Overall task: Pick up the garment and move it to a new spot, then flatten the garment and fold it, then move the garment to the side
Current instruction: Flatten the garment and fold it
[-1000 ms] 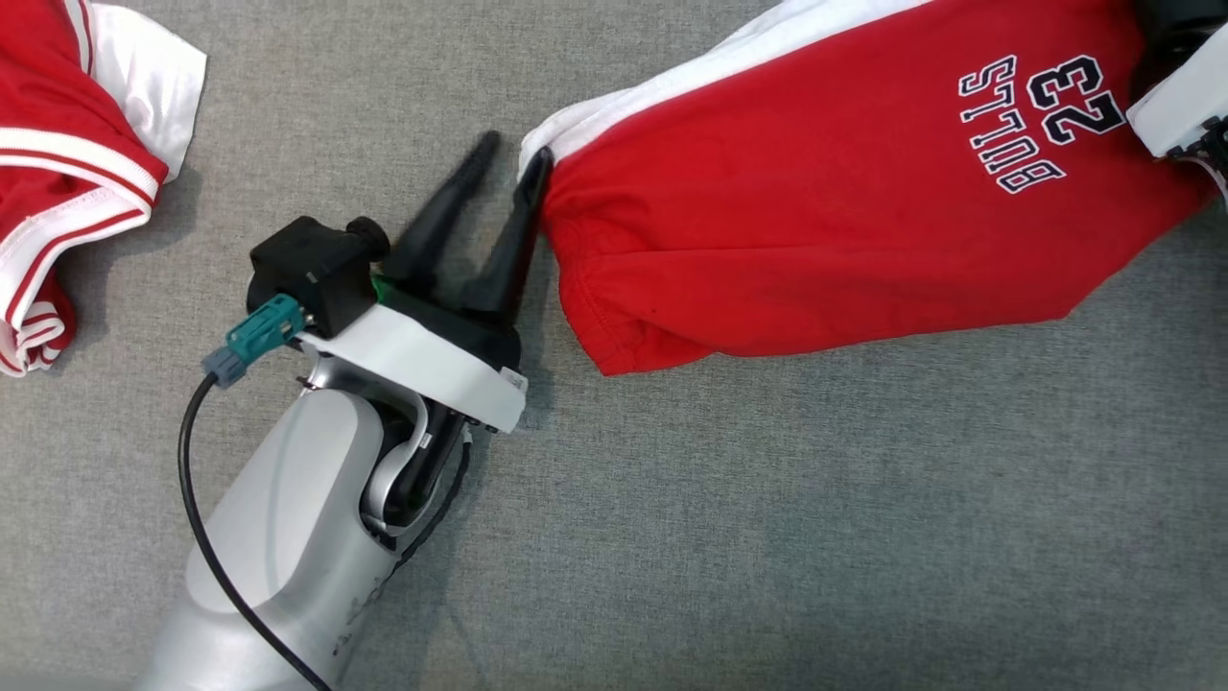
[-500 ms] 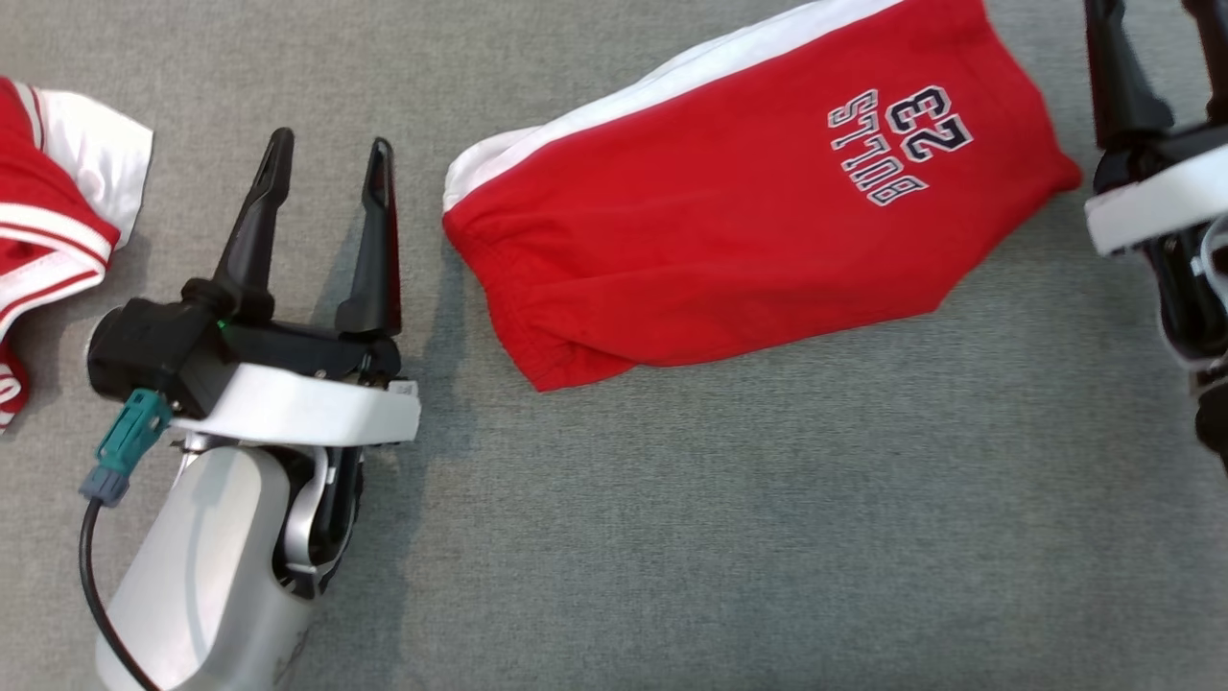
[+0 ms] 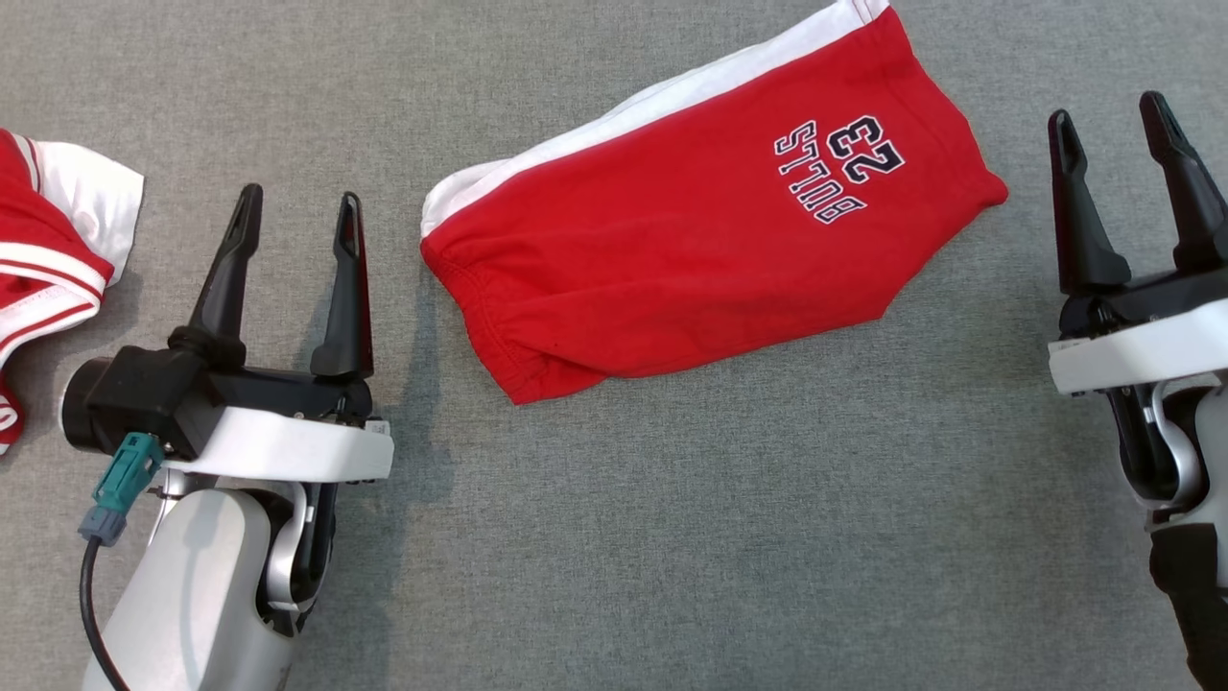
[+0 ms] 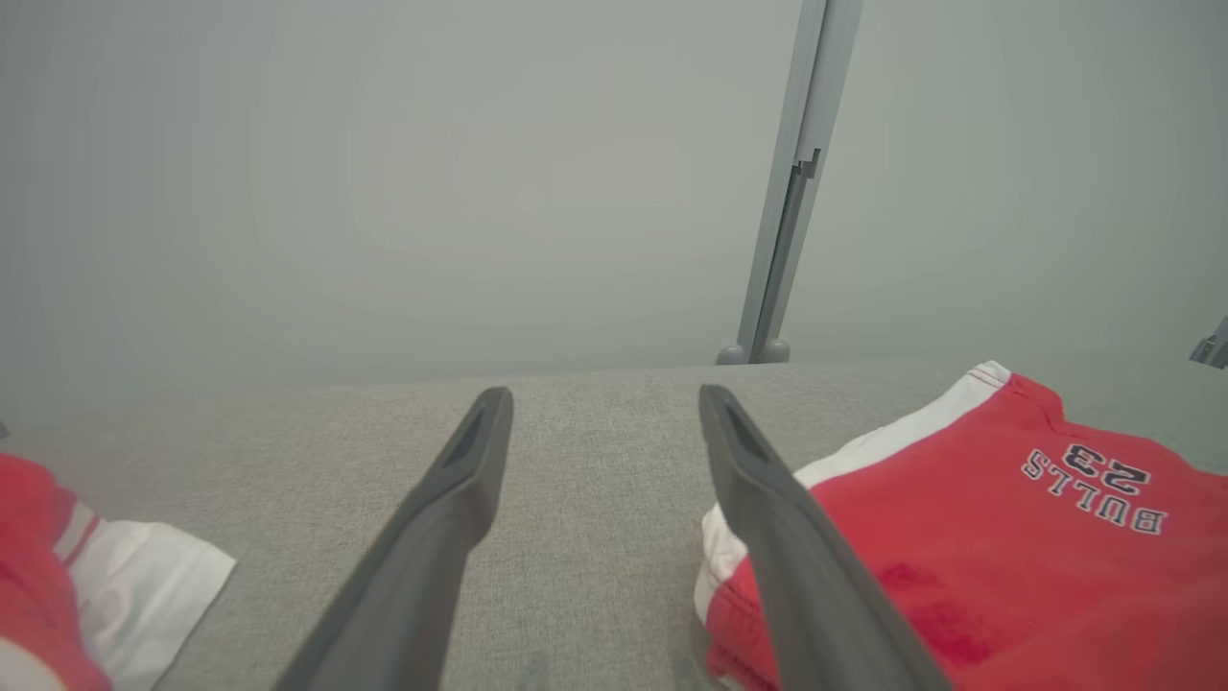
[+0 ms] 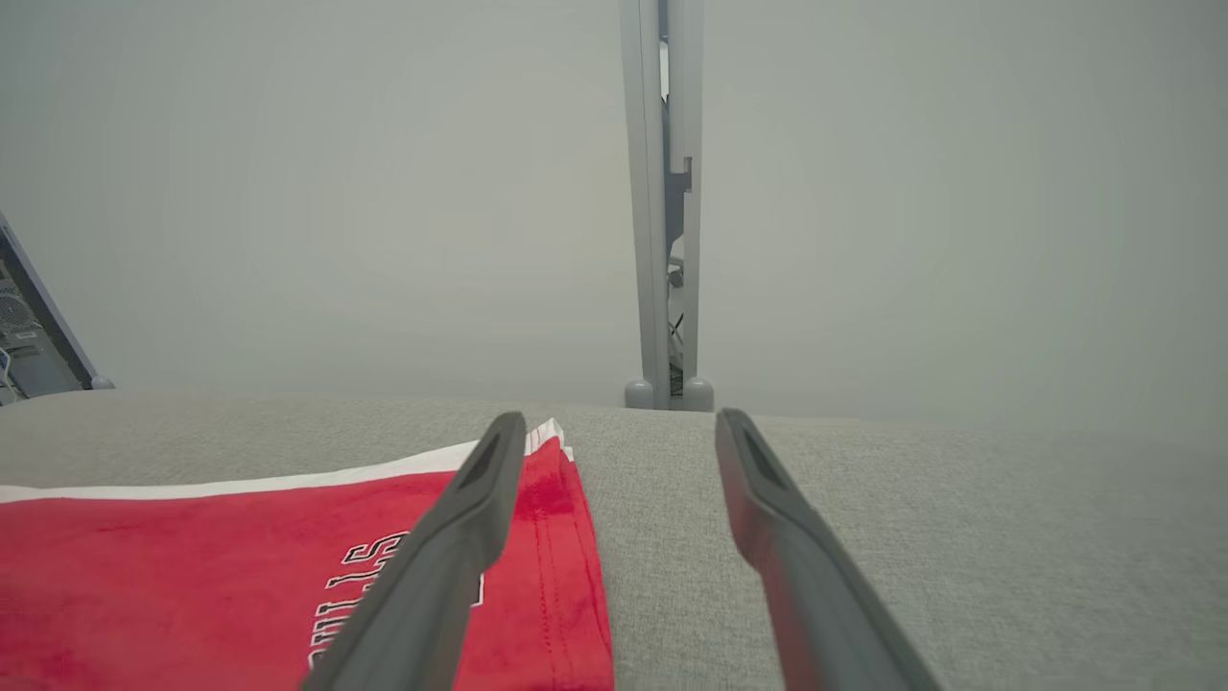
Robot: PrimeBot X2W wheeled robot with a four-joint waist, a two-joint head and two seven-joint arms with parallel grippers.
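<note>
While both tools stand with their dark fingers spread wide and nothing between them, the garment (image 3: 691, 240), a pair of red shorts with a white side stripe and a "BULLS 23" print, lies fairly flat on the grey cloth-covered table (image 3: 672, 537), slanting from lower left to upper right in the head view. The left tool (image 3: 297, 197) sits just beside the garment's gathered end, apart from it, fingers pointing away from the robot. In the left wrist view one of its fingers overlaps the white edge of the shorts, though whether they touch there I cannot tell. The right tool (image 3: 1105, 106) sits near the opposite end, by the print, clear of the cloth with a strip of bare table between. A second red-and-white garment (image 3: 48, 250) lies bunched at the left edge, well apart from the shorts, on the other side of the left tool. Beyond the table's far edge a pale upright post (image 5: 662, 192) rises against a plain grey wall (image 5: 288, 192).
</note>
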